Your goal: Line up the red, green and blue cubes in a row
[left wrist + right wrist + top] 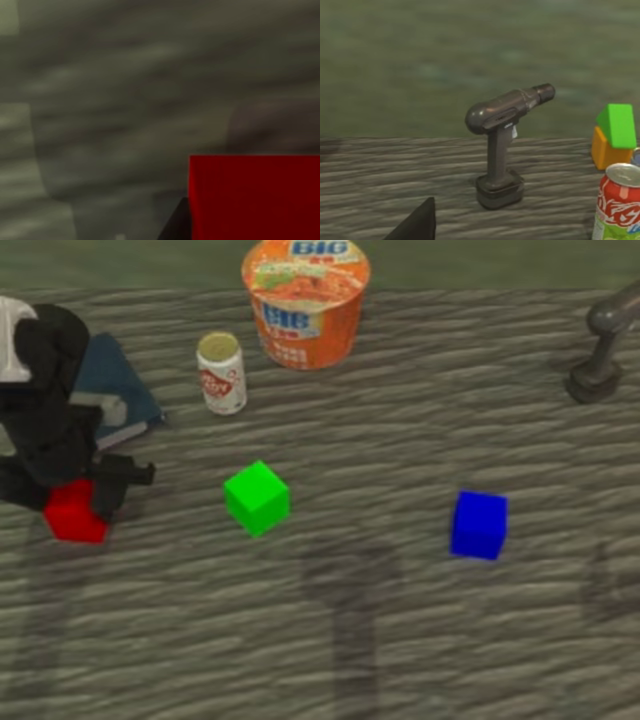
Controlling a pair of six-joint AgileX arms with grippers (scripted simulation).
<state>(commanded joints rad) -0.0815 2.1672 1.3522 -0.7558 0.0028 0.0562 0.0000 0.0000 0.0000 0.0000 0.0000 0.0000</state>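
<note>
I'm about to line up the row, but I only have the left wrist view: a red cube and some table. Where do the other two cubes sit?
Observer: In the top view the green cube sits near the table's middle, and the blue cube is farther right, well apart from it.
Operator: And where is my left gripper relative to red?
Observer: The left gripper is right over the red cube at the table's left side, covering its far edge. The right arm is outside the top view.
</note>
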